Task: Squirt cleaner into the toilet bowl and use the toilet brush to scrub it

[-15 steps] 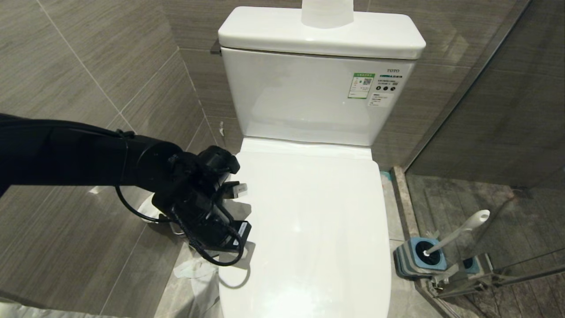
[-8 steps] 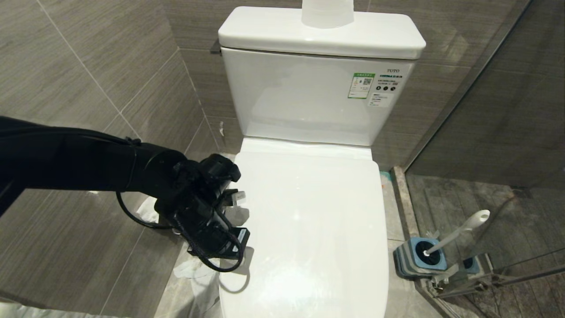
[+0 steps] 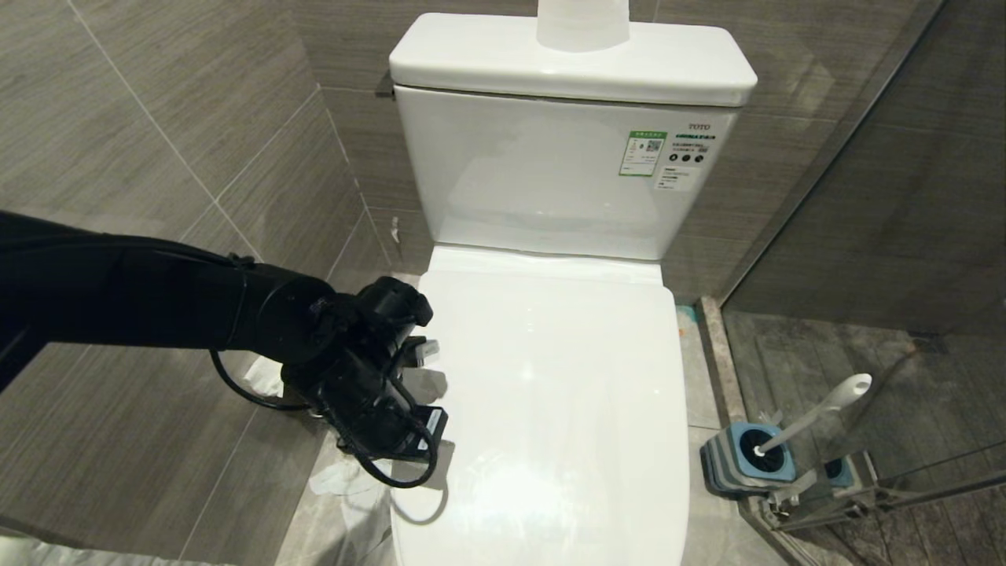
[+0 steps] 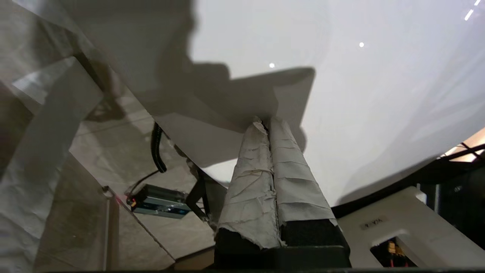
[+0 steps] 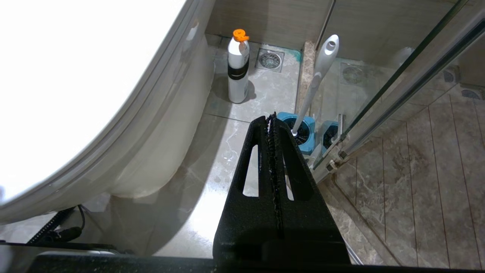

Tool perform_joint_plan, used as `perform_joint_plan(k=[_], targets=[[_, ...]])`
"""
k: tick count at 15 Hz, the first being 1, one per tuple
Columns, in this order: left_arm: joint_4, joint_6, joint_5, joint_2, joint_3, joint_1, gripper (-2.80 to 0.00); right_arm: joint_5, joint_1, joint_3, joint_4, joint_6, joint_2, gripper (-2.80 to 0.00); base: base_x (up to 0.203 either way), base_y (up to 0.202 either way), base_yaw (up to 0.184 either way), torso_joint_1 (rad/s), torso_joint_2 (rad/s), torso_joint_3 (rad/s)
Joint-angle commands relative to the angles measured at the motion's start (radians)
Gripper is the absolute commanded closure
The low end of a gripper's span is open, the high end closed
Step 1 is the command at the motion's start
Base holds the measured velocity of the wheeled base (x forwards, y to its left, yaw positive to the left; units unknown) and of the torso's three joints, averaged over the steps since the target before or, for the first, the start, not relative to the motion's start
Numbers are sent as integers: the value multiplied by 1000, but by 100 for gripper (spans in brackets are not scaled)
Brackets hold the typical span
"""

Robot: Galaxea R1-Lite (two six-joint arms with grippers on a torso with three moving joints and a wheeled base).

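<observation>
Grey-brown tiled walls point(image 3: 181, 118) and a marbled grey tile floor point(image 5: 242, 125) enclose a glossy white ceramic tank toilet point(image 3: 566, 157) with its white lid point(image 3: 550, 409) down over the bowl; a glass shower screen point(image 5: 409, 76) stands on the right. The left pincer point(image 4: 268, 122), its paper-wrapped fingers pressed together and empty, sits at the lid's left edge. The slim white-handled toilet brush point(image 3: 817, 413) stands tilted in its square blue-and-grey holder cup point(image 3: 747, 460) on the floor right of the toilet, well apart from that pincer. The right pincer point(image 5: 272, 117), also closed and empty, hangs above the floor near the brush, a white cleaner bottle with an orange cap point(image 5: 238, 68) beyond.
</observation>
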Motion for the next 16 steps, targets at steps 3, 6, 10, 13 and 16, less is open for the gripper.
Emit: perform_joint_plan(k=[3, 6, 10, 13, 16], targets=[[0, 48, 37, -94, -17, 5, 0, 1, 0, 0, 0, 0, 1, 0, 0, 0, 0, 0, 0, 0], [31, 114, 15, -221, -50, -2, 0, 1, 0, 0, 0, 0, 1, 0, 0, 0, 0, 0, 0, 0], [246, 172, -134, -382, -201, -70, 0, 1, 0, 0, 0, 0, 1, 0, 0, 0, 0, 0, 0, 0], [327, 172, -89, -457, -334, -167, 0, 1, 0, 0, 0, 0, 1, 0, 0, 0, 0, 0, 0, 0], [344, 173, 130, -523, -449, -260, 0, 1, 0, 0, 0, 0, 1, 0, 0, 0, 0, 0, 0, 0]])
